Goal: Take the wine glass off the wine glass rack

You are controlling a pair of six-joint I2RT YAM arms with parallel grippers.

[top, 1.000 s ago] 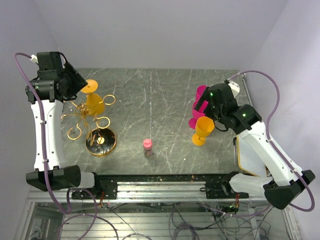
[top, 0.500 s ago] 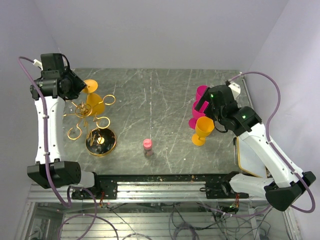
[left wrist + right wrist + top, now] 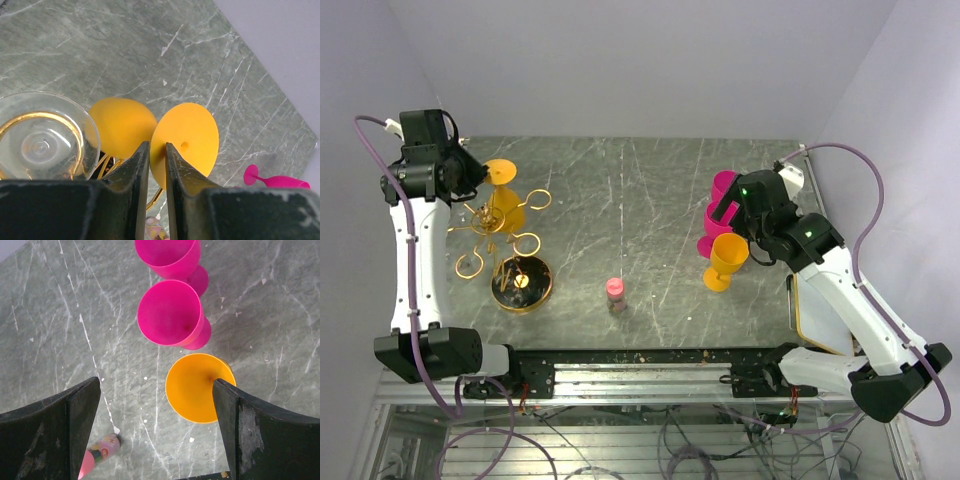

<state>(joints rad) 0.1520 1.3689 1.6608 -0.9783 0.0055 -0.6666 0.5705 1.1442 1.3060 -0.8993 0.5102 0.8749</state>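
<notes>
The orange wine glass (image 3: pixel 504 195) hangs upside down and tilted on the gold wine glass rack (image 3: pixel 525 243), with its round foot (image 3: pixel 192 137) uppermost. My left gripper (image 3: pixel 157 145) sits at the foot's left edge, and my left gripper (image 3: pixel 477 176) is beside it from above too. Its jaws are nearly together. The foot's rim shows in the narrow gap, and I cannot see whether they pinch it. The orange bowl (image 3: pixel 120 127) lies just in front of the foot. My right gripper (image 3: pixel 156 384) hangs wide open over an upright orange goblet (image 3: pixel 197 387), holding nothing.
A clear glass (image 3: pixel 40 137) hangs on the rack close to my left fingers. The rack's shiny round base (image 3: pixel 522 284) stands at front left. Two pink goblets (image 3: pixel 170 315) stand behind the orange goblet (image 3: pixel 725 258). A small pink bottle (image 3: pixel 615 291) stands mid-table. A white tray (image 3: pixel 808 315) lies at the right edge.
My left gripper has moved in to the orange glass's foot and its jaws have narrowed from well apart to nearly together. The right arm has stayed put.
</notes>
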